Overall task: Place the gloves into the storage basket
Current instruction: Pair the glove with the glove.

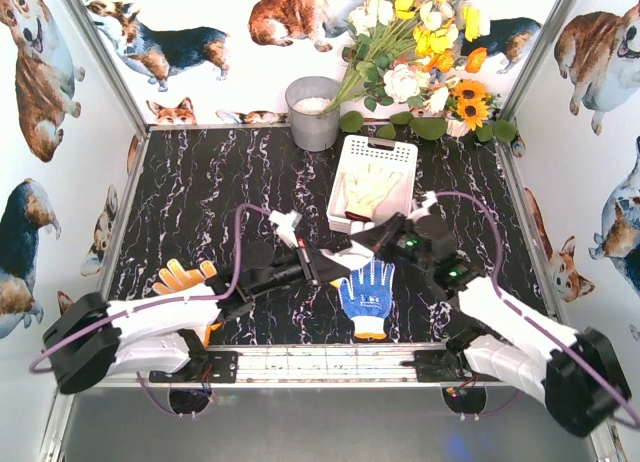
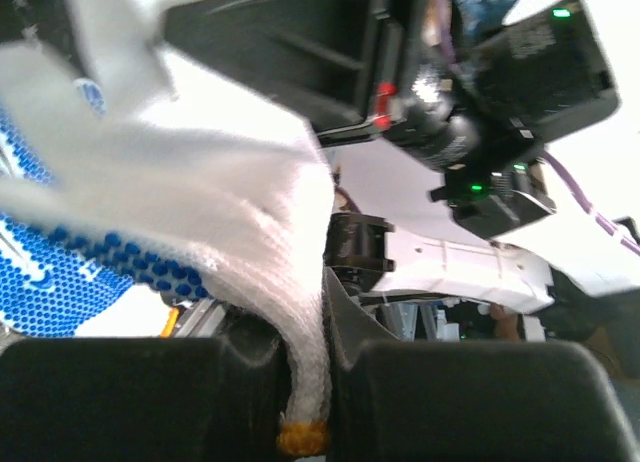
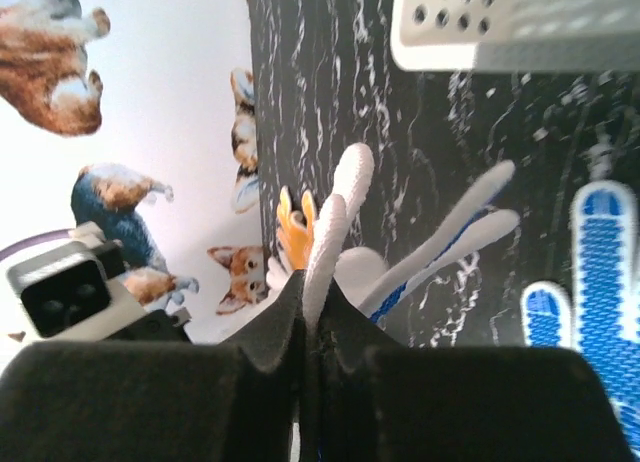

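1. Gloves: one white glove (image 2: 250,212) is pinched by both your left fingers (image 2: 120,392) and your right fingers (image 3: 130,402), over the middle of the desk (image 1: 200,182).
2. Let one side go, then carry it far to the storage basket (image 1: 383,140).
3. A blue-dotted glove (image 1: 367,294) lies on the near desk.

Left arm (image 1: 275,274) and right arm (image 1: 440,257) meet mid-counter, blocking the near approach to storage basket (image 1: 373,182). Bucket (image 1: 314,117), flowers (image 1: 405,82) crowd its far side. Far left counter (image 1: 200,197) open.
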Available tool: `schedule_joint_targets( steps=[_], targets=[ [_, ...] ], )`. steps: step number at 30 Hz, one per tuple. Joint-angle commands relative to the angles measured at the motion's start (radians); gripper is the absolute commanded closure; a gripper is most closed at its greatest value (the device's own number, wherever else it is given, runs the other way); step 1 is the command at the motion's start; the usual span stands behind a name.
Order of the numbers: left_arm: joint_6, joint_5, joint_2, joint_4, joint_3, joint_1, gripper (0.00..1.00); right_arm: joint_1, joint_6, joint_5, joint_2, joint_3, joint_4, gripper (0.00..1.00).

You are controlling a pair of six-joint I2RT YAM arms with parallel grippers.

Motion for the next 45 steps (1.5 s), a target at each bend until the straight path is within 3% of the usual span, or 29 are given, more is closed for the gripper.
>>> schedule_joint_targets(
  steps=[1,9,16,28,36,45],
  targets=[
    [0.008,-0.1,0.097,0.021,0.047,-0.042,1.0,-0.077,-0.136,-0.002,-0.104,-0.045,-0.086,1.0],
    [0.046,-0.114,0.269,0.047,0.148,-0.069,1.0,-0.162,-0.253,-0.029,-0.089,-0.067,-0.086,1.0],
    [0.064,-0.14,0.293,0.032,0.159,-0.071,1.0,-0.173,-0.285,-0.084,0.007,-0.062,0.054,1.0],
    [0.216,-0.267,0.254,-0.281,0.252,-0.095,1.0,-0.173,-0.4,-0.198,0.231,0.053,0.17,1.0],
    [0.152,-0.165,0.392,-0.244,0.274,-0.107,1.0,-0.172,-0.47,-0.207,0.308,0.058,0.177,1.0],
    [0.107,-0.055,0.476,-0.222,0.317,-0.12,1.0,-0.173,-0.571,-0.119,0.19,-0.012,0.0,1.0]
  ],
)
